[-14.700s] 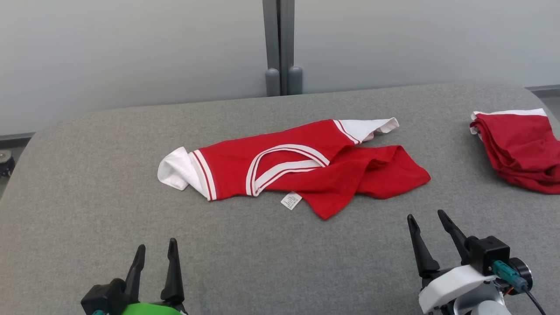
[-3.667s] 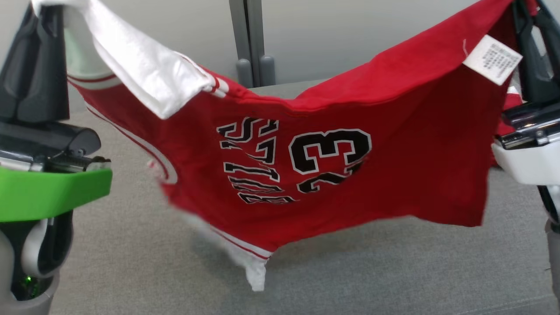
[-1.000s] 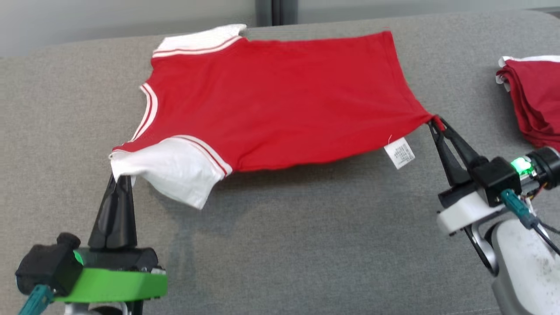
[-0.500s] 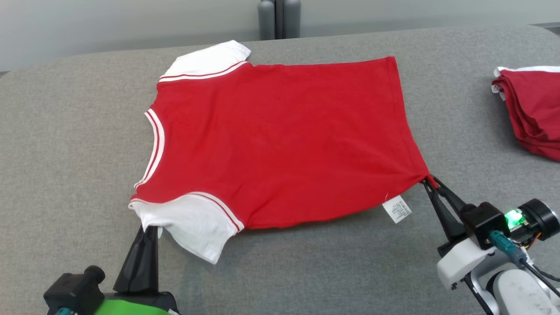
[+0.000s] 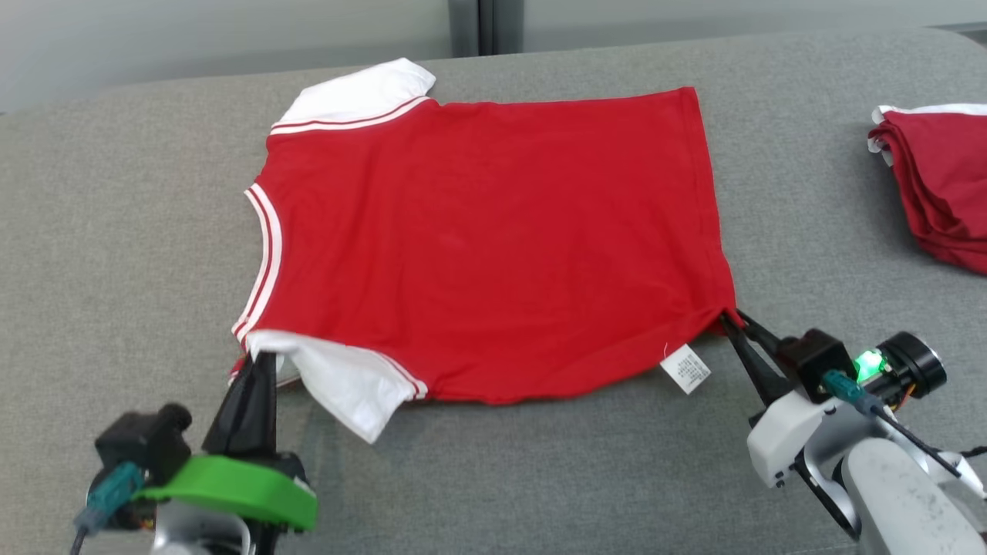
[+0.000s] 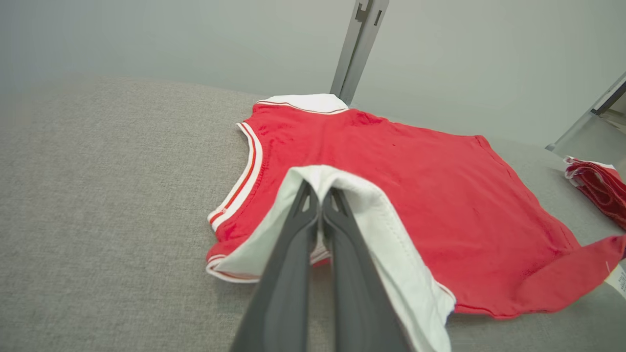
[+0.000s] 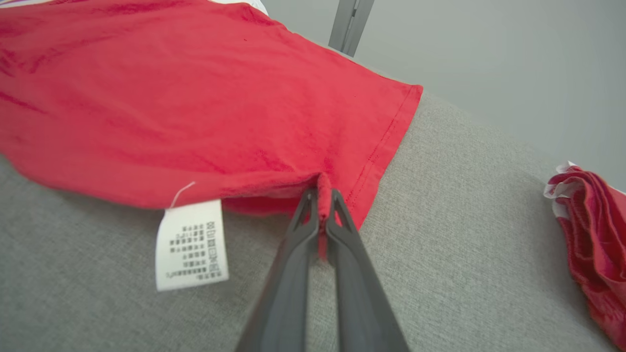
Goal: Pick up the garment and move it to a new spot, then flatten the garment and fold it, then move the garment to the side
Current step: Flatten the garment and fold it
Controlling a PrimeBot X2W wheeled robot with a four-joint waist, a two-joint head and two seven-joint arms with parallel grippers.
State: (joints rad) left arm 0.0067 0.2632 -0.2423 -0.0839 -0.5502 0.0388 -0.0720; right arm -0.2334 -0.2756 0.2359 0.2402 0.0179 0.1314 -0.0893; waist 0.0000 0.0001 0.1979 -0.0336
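The garment [image 5: 493, 231] is a red jersey with white sleeves, spread nearly flat on the grey table [image 5: 116, 193], neck to the left and hem to the right. My left gripper [image 5: 258, 362] is shut on its near white sleeve [image 6: 371, 215], which folds over the fingers [image 6: 293, 254]. At the near right hem corner my right gripper [image 5: 729, 320] is shut on a pinch of red cloth [image 7: 320, 188]. A white care label [image 5: 686, 368] hangs beside that corner, and it also shows large in the right wrist view [image 7: 190, 244].
A folded pile of red clothing [image 5: 937, 185] lies at the table's right edge, also in the right wrist view [image 7: 594, 230]. A grey post [image 5: 482, 27] stands behind the table against a pale wall.
Both grippers have closed on the jersey and spread it out over the table. The near white sleeve has bunched over the left fingers. The head camera has shifted a little.
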